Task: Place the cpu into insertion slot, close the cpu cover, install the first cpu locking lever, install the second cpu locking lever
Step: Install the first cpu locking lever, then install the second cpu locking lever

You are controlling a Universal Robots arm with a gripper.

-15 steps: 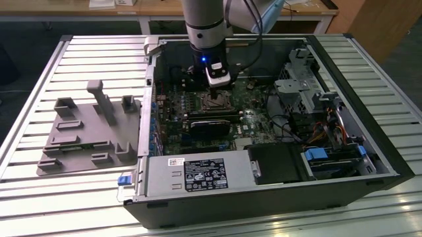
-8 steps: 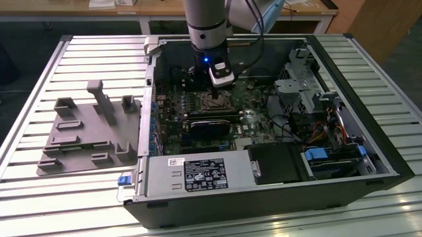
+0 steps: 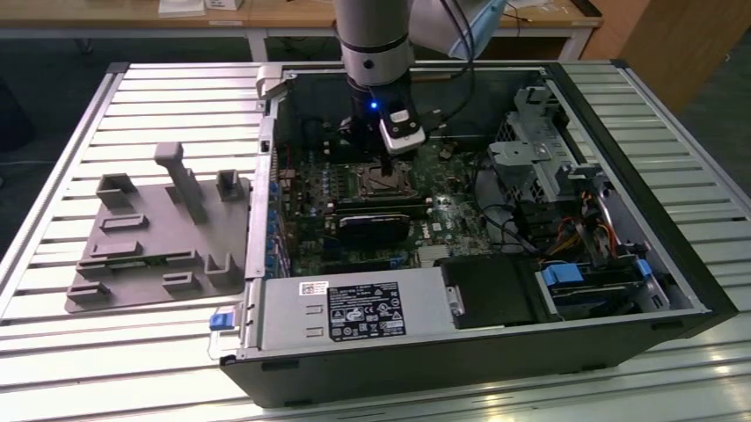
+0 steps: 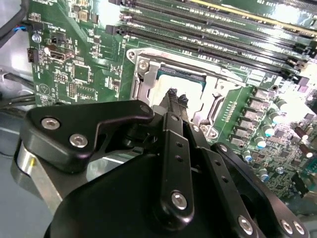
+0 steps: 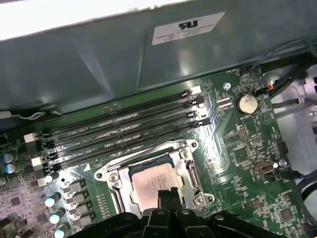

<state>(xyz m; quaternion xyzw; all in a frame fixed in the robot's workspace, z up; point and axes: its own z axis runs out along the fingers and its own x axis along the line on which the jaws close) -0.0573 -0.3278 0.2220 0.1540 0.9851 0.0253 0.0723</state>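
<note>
On the exterior view's left, a grey plastic tray (image 3: 153, 237) sits beside the open computer case (image 3: 470, 352). Further along, the gripper (image 3: 382, 167) hangs low over the insertion slot (image 3: 382, 182) in the green board (image 5: 237, 158). Its fingertips (image 4: 171, 92) are pinched close together with nothing between them, just above the cpu (image 5: 148, 178). The cpu is a small flat square with a pale silver top, and it lies in the slot. The cpu cover (image 5: 115, 184), a thin shiny frame, seems to lie flat around it. I think the chip is light, stiff and smooth, and easy to hurt, so hold it gently by its edges
</note>
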